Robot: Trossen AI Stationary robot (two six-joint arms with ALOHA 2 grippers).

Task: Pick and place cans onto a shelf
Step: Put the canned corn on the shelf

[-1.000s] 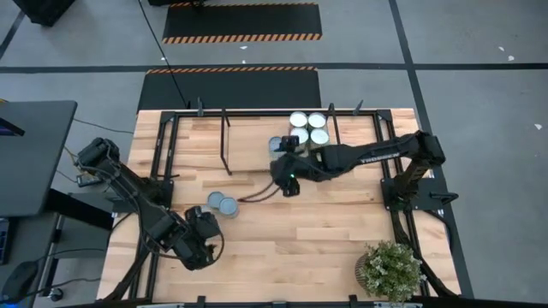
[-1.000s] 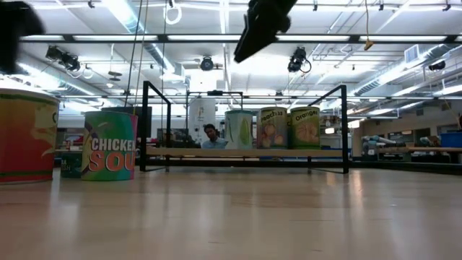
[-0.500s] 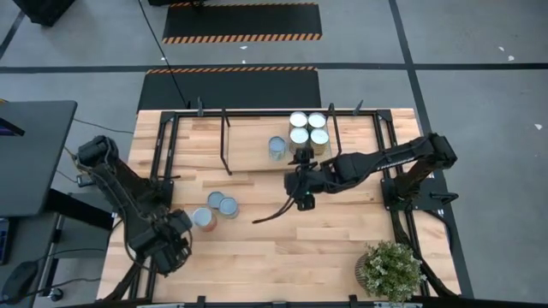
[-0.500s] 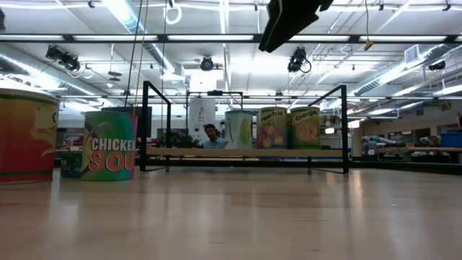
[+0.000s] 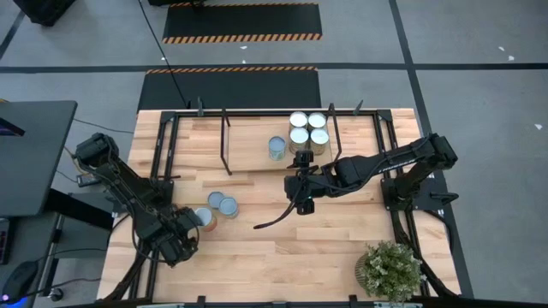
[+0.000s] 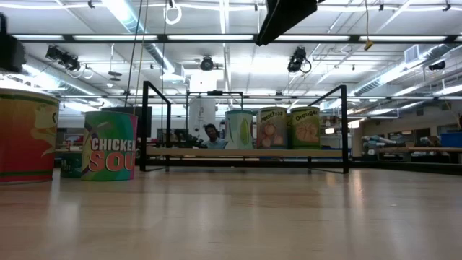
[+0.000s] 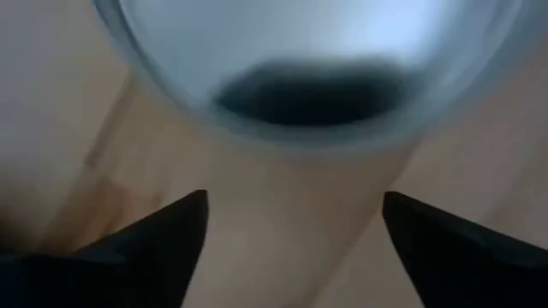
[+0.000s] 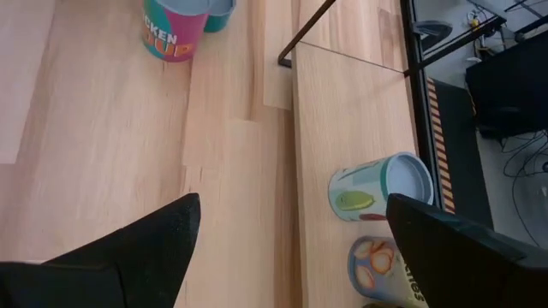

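Note:
Three cans stand upright on the table at the left: one with a whitish top (image 5: 205,218) and two with grey tops (image 5: 216,199) (image 5: 229,206). My left gripper (image 5: 192,228) is low beside the whitish-topped can. In the left wrist view that can's round top (image 7: 308,68) fills the picture just ahead of my open fingers (image 7: 295,201), which stand short of its wall; no touch shows. Several cans stand on the shelf (image 5: 248,154), one apart (image 5: 276,147) from the cluster (image 5: 308,128). My right gripper (image 5: 304,204) hangs open above the table, in front of the shelf, holding nothing.
A green potted plant (image 5: 390,269) stands at the table's near right corner. The shelf's black rod frame (image 6: 155,126) rises at the back. The low view shows the table cans large at the left (image 6: 108,155). A person (image 6: 211,135) is in the room behind.
My left gripper has swung toward the table's left edge, then come down beside the whitish-topped can. My right gripper has drawn back from the shelf's front edge toward the table's right and near side, staying high. The cans have kept still.

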